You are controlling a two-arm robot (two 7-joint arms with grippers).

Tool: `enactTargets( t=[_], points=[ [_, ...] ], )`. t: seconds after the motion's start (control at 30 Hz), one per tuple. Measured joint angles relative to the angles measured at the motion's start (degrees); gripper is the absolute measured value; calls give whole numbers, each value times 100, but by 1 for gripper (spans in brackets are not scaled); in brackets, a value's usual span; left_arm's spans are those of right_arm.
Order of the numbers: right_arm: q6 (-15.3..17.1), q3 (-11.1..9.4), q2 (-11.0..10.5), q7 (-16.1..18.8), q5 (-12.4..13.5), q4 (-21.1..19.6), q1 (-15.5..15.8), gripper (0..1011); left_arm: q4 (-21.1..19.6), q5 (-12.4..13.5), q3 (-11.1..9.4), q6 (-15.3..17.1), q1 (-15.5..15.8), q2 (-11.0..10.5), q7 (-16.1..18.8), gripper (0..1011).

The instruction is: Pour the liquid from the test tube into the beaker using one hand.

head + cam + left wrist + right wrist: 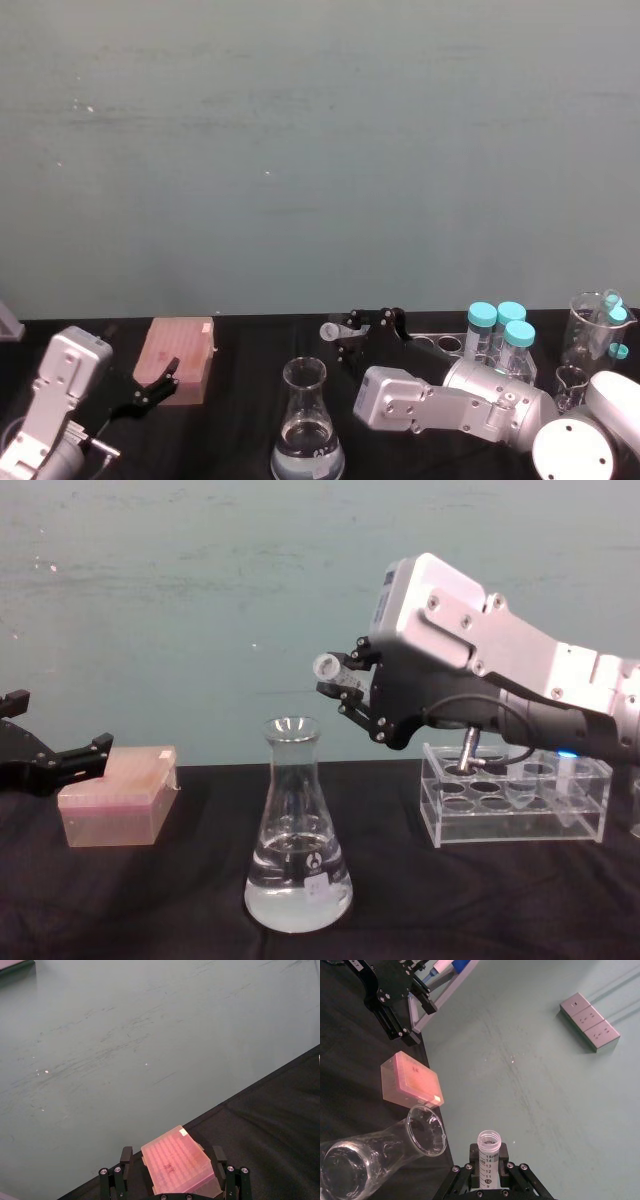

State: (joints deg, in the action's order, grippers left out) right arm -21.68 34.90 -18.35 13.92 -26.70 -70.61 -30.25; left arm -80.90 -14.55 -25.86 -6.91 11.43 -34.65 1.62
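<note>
Right claw [345, 685] clenched on the tube [328, 665], tipped sideways; beaker [297, 810] sits just below-left of the claw with liquid [297, 895] inside, so pouring looks still to come I think. Left claw [172, 1157] idle, spread

Place: was a laboratory bench.
Glassware: beaker [297, 850] stood at 6 o'clock, chest view.
Rack: clear tube rack [515, 805] sat at 4 o'clock, with teal-capped tubes [518, 345].
Consumables: pink tip box [118, 798] lay at 8 o'clock.

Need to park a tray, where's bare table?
Bare cloth: between the pink box by the left gripper and the flask; also before the rack. Crowded: right end, with rack, capped tubes, beakers, and the right gripper holding the tube above.
</note>
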Motion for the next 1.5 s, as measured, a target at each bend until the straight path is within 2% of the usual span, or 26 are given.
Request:
enactTargets(
  t=[0.4, 1.03, 1.5],
  points=[
    [-120, 128, -72, -300, -455, -16, -71, 204, 0, 0, 0, 0, 0, 0, 0, 1000],
    [-204, 276, -160, -511, -805, -107, -91, 204, 0, 0, 0, 0, 0, 0, 0, 1000],
    [-134, 390, -219, -635, -1084, -196, -106, 204, 0, 0, 0, 0, 0, 0, 0, 1000]
  ],
)
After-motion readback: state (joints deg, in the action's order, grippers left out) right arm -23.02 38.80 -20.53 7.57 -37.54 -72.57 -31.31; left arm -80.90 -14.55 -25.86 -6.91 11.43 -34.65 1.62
